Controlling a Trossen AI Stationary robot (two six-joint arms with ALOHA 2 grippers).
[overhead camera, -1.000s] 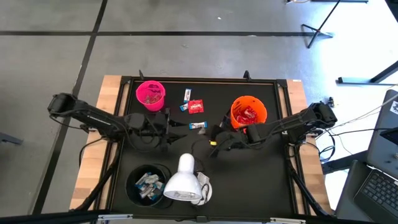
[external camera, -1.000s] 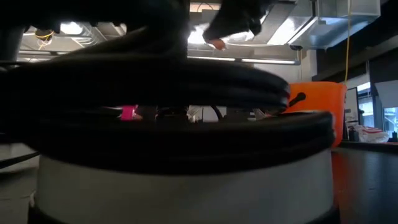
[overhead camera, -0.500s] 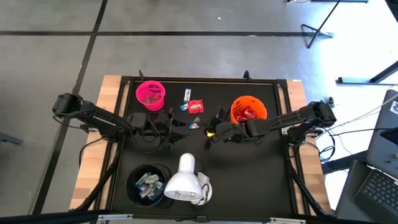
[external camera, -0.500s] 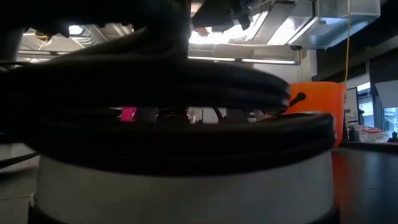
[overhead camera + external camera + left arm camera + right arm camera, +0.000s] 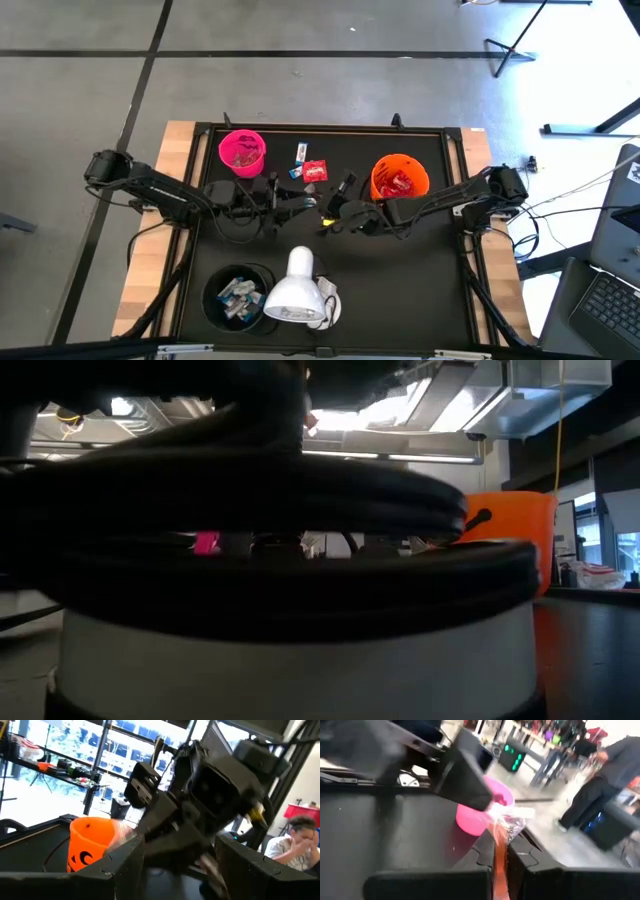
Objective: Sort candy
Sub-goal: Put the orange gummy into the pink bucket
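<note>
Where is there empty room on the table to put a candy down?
Bare black tabletop lies between the white lamp head and the table's right edge, below the orange plastic cup. The middle is crowded: both claws meet there, beside loose wrapped candy.

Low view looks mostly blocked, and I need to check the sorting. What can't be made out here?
- Low view: the white lamp head and dark cables hide the table; only the orange plastic cup and a bit of the pink cup show.
- High view: candy in the black cup too small to identify.
- Right wrist view: clear-wrapped candy in the right gripper blurred.
</note>
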